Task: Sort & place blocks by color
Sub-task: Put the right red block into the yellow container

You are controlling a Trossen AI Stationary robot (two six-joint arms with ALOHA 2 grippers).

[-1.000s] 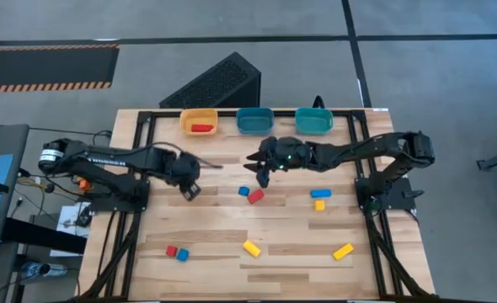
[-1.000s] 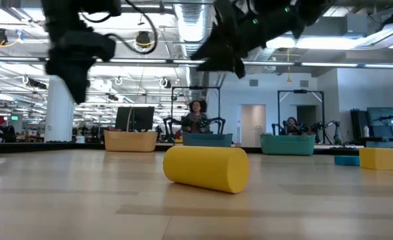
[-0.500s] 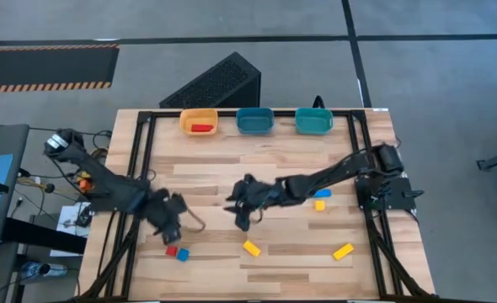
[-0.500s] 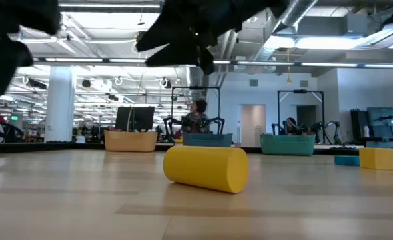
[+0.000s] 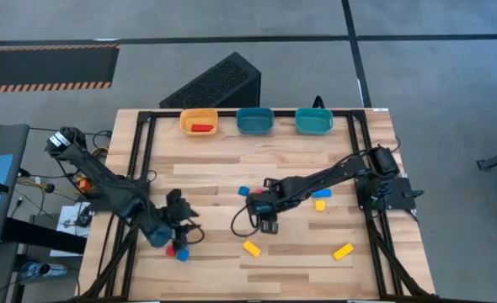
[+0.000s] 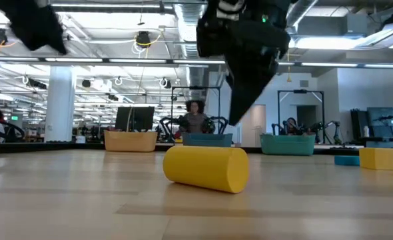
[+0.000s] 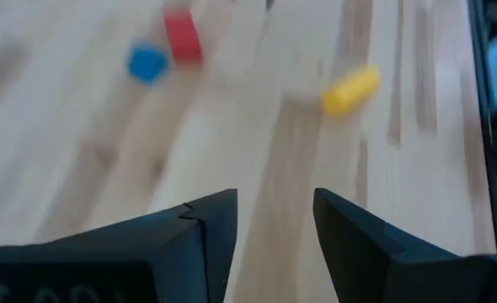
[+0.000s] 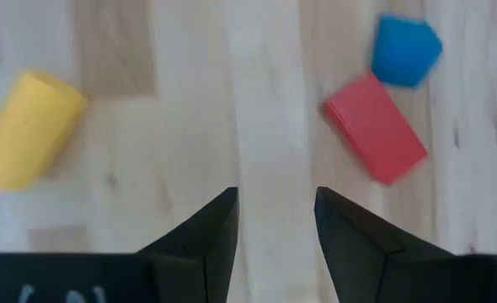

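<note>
The left pincer (image 5: 179, 229), part open and empty, hangs well above the table, beside a red block (image 5: 171, 250) and a blue block (image 5: 182, 254) near the worktop's (image 5: 206, 172) front left. The right pincer (image 5: 266, 220), likewise parted and empty, hovers mid-worktop beside a second red block (image 8: 375, 127). These blocks look light, rigid and smooth; gripping across flat opposite faces seems safest.

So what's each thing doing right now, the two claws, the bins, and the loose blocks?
Left end effector: open, empty, beside a red and blue block pair.
Right end effector: open, empty, above bare table.
Orange bin: holds one red block.
Two teal bins: no blocks visible inside.
Yellow cylinder block: lying on its side.
</note>
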